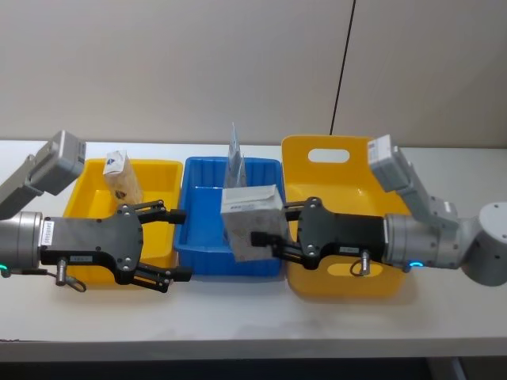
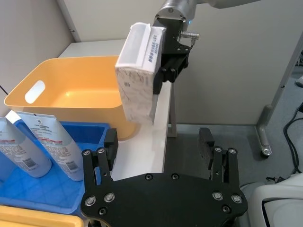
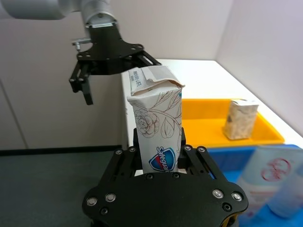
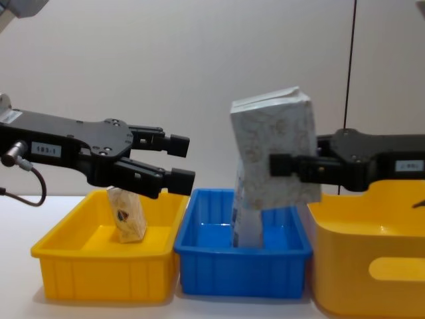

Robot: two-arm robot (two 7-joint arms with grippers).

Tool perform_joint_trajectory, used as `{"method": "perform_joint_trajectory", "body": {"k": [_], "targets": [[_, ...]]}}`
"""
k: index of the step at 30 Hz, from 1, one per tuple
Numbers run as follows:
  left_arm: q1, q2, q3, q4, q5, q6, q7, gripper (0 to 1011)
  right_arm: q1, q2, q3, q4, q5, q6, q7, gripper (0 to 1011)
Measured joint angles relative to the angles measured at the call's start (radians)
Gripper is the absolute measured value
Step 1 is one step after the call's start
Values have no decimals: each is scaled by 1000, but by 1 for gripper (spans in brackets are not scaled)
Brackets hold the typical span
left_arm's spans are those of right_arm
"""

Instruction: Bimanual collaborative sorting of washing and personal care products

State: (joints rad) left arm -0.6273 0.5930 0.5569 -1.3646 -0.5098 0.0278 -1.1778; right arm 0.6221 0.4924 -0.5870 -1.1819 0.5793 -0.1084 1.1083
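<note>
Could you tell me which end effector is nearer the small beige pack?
Left: the left end effector hovers near the beige pack; the right end effector holds the cream block pack farther off, by the blue bin.

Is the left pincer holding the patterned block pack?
No, the right pincer is clamped on the patterned block pack, while the left pincer hangs open and empty.

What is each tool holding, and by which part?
The right tool grips the cream pack by its middle. The left tool is open, holding nothing.
</note>
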Motion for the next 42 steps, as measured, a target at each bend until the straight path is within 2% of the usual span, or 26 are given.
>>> {"method": "perform_joint_trajectory", "body": {"k": [6, 7, 9, 18, 19, 22, 25, 26, 29, 38, 42], "targets": [[0, 0, 0, 0, 0, 0, 0, 1001, -51, 45, 34, -70, 4, 7, -87, 337], [0, 0, 0, 0, 0, 0, 0, 1001, -51, 45, 34, -70, 4, 7, -87, 337], [0, 0, 0, 0, 0, 0, 0, 1001, -76, 64, 49, -103, 4, 10, -133, 337], [0, 0, 0, 0, 0, 0, 0, 1001, -137, 96, 87, -174, -11, 21, -264, 337], [0, 0, 0, 0, 0, 0, 0, 1001, -147, 100, 94, -185, -16, 24, -293, 337], [0, 0, 0, 0, 0, 0, 0, 1001, -164, 105, 104, -203, -23, 28, -328, 337], [0, 0, 0, 0, 0, 0, 0, 1001, -190, 111, 120, -230, -38, 35, -390, 337], [0, 0, 0, 0, 0, 0, 0, 1001, -190, 111, 120, -230, -38, 35, -390, 337], [0, 0, 0, 0, 0, 0, 0, 1001, -213, 115, 136, -254, -55, 43, -455, 337], [0, 0, 0, 0, 0, 0, 0, 1001, -267, 116, 171, -303, -95, 62, -590, 337], [0, 0, 0, 0, 0, 0, 0, 1001, -294, 112, 190, -327, -121, 74, -669, 337]]}}
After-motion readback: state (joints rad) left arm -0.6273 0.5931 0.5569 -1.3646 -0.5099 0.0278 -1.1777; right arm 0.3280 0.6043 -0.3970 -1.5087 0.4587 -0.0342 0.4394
